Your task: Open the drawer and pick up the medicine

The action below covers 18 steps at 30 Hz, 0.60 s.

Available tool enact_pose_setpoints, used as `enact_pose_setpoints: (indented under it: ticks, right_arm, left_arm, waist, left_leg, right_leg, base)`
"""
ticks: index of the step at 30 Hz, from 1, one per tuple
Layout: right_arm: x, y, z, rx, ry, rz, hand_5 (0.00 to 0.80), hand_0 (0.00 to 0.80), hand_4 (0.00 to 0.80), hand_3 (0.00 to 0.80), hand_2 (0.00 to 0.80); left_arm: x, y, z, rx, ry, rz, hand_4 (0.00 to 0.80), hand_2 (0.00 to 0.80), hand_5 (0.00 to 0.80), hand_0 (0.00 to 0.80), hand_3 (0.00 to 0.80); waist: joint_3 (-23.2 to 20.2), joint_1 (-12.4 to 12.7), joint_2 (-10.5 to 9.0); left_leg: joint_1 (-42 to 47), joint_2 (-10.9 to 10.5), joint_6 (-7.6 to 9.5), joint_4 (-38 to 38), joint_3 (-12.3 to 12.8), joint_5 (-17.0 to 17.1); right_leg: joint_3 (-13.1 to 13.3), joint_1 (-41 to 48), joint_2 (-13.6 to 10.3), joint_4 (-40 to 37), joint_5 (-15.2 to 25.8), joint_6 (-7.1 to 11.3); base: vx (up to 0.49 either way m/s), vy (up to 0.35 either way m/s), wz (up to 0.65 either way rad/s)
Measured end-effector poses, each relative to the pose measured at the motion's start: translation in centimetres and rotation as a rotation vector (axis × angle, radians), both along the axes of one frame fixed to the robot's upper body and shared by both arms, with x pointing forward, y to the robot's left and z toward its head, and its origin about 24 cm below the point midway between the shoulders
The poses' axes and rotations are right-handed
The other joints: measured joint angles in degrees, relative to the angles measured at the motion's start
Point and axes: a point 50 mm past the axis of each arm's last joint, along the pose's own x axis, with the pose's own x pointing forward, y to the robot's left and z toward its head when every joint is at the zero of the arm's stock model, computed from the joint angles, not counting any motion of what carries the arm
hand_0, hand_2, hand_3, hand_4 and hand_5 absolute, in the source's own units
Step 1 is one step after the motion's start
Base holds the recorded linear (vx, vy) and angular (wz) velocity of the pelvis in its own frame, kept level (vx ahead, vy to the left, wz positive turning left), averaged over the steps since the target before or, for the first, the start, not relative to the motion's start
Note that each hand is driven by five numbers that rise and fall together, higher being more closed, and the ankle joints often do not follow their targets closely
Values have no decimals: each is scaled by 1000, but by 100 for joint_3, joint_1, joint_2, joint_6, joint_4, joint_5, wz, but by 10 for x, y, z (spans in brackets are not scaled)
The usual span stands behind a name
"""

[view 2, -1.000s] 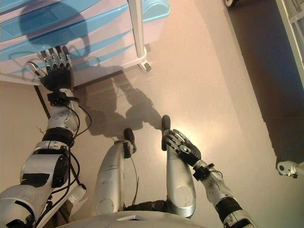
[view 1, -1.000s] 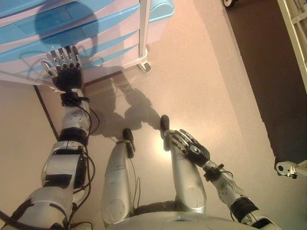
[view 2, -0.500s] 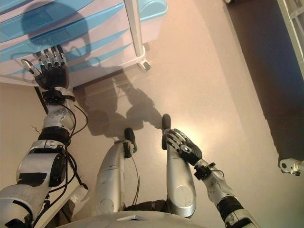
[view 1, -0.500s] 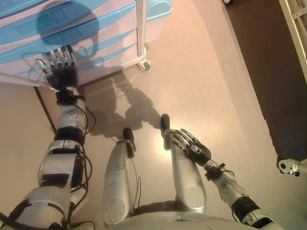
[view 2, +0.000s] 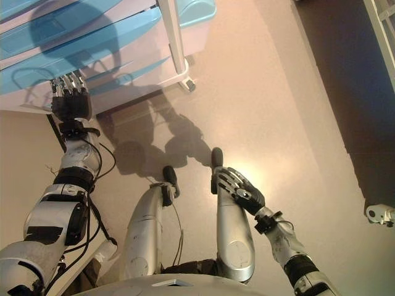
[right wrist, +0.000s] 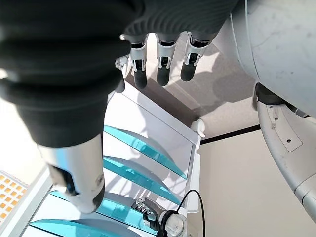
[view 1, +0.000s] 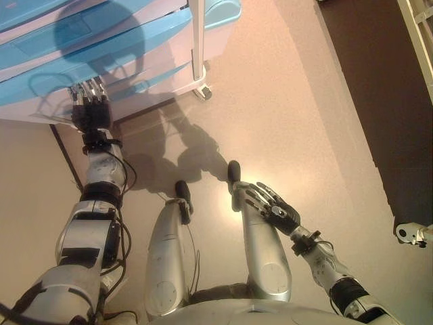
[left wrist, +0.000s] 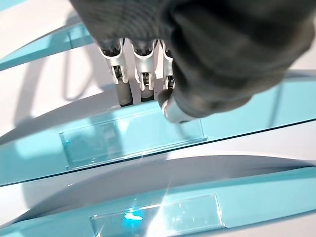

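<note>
A white cabinet with pale blue drawer fronts (view 1: 115,40) stands at the far left. My left hand (view 1: 90,108) is at one of its lower drawers. In the left wrist view its fingers (left wrist: 132,74) curl into the recess above the drawer's clear blue handle strip (left wrist: 118,140), and its thumb presses on the strip's front. All drawers look closed. No medicine shows in any view. My right hand (view 1: 274,206) hangs low on the right, fingers relaxed and holding nothing.
The cabinet's white corner post ends in a small caster (view 1: 203,91) on the beige floor. A dark floor area (view 1: 379,101) lies at the right, with a white frame (view 1: 419,40) at its far edge and another caster (view 1: 408,233) at the lower right.
My left hand has stayed at the drawer front, and its straight fingers have curled into the handle recess. The right hand has not moved.
</note>
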Motion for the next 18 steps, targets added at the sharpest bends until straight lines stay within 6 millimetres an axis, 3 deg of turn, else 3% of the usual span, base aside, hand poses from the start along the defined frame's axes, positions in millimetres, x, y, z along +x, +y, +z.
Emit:
enact_pose_setpoints:
  ticks: [11, 18]
  right_arm:
    - [-1, -1, -2, -6, 10, -2, 0, 0, 0, 0, 0]
    - [-2, 1, -3, -11, 19, 7, 0, 0, 0, 0, 0]
  left_arm:
    - [1, -2, -9, -2, 37, -40, 800, 800, 800, 800, 800]
    - [-6, -5, -26, 13, 61, -83, 800, 800, 800, 800, 800]
  waist:
    - [0, 34, 1]
    - [2, 62, 4]
  left_leg:
    - [131, -25, -11, -81, -33, 58]
    - [269, -22, -38, -200, -73, 109]
  right_leg:
    - [-18, 119, -17, -17, 3, -7]
    - [-91, 281, -11, -107, 11, -41]
  base:
    - [-20, -29, 2]
    - [-38, -53, 3]
